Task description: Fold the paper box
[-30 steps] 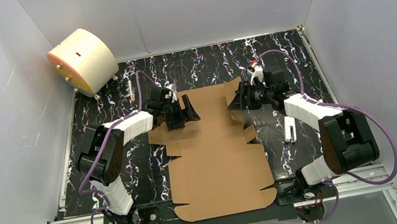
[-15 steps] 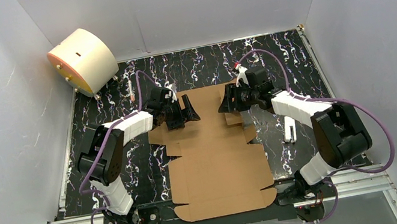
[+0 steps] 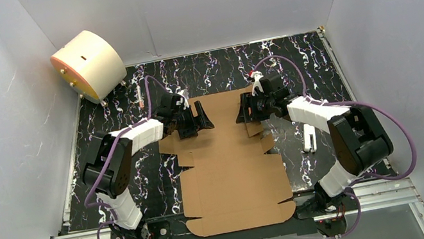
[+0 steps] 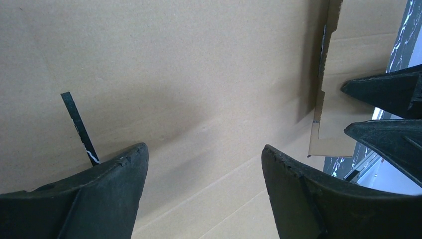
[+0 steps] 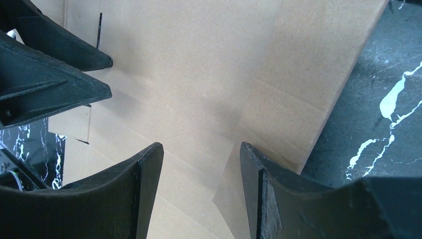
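Observation:
The paper box (image 3: 230, 168) is a brown die-cut cardboard sheet lying mostly flat on the black marbled table, from mid-table to the near edge. My left gripper (image 3: 203, 121) is open over the sheet's far left part; the cardboard (image 4: 199, 74) fills its view and nothing is between the fingers. My right gripper (image 3: 242, 114) is open over the far right part, beside a side flap (image 3: 254, 127) that stands partly raised. In the right wrist view that flap (image 5: 278, 124) lies against the right finger (image 5: 268, 194), with the left gripper's fingers (image 5: 45, 74) opposite.
A cream cylindrical drum (image 3: 88, 63) with an orange face sits at the far left corner. A small white object (image 3: 309, 137) lies on the table right of the sheet. White walls enclose the table on three sides. A metal rail (image 3: 232, 217) runs along the near edge.
My right gripper has moved left and down over the sheet's far right part, and the right side flap has tilted inward. The left arm has not moved.

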`<state>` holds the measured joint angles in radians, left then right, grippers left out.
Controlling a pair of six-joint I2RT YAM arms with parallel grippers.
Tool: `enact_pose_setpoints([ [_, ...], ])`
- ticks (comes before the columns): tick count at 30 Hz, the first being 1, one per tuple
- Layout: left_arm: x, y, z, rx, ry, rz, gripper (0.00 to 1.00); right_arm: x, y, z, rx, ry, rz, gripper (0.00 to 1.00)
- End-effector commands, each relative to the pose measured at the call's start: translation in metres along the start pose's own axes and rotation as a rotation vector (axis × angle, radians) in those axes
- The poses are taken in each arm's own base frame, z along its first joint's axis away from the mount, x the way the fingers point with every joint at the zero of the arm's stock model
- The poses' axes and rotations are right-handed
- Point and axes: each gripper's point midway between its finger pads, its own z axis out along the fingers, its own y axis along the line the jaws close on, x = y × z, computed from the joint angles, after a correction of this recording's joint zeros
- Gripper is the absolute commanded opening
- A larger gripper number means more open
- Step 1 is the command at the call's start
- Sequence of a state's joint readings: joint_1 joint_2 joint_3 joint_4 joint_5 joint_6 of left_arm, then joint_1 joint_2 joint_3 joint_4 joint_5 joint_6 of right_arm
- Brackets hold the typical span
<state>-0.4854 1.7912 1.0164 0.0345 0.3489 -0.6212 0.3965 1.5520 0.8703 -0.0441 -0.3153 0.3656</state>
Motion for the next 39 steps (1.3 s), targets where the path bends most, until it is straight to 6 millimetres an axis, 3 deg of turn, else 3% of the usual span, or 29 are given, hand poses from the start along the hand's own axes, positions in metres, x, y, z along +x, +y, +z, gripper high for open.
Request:
enact_pose_setpoints([
  [1,0.000,-0.010,-0.016,0.012,0.008,0.006,0.81,-0.029,0.008,-0.014,0.021,-0.071,-0.074,0.68],
  [10,-0.044,-0.029,-0.063,0.034,-0.110,0.042,0.83,-0.055,0.011,-0.045,0.086,-0.161,-0.163,0.75],
  [16,-0.079,-0.011,-0.097,0.007,-0.189,0.015,0.83,-0.068,0.013,-0.067,0.123,-0.226,-0.208,0.82],
  [23,-0.114,0.022,-0.117,-0.068,-0.230,-0.002,0.84,-0.077,0.015,-0.090,0.148,-0.303,-0.235,0.90],
  [29,-0.141,0.045,-0.105,-0.091,-0.202,-0.017,0.82,-0.076,0.017,-0.093,0.128,-0.334,-0.249,0.93],
  [39,-0.169,0.067,-0.053,-0.102,-0.110,-0.014,0.66,-0.067,0.019,-0.079,0.076,-0.313,-0.255,0.93],
])
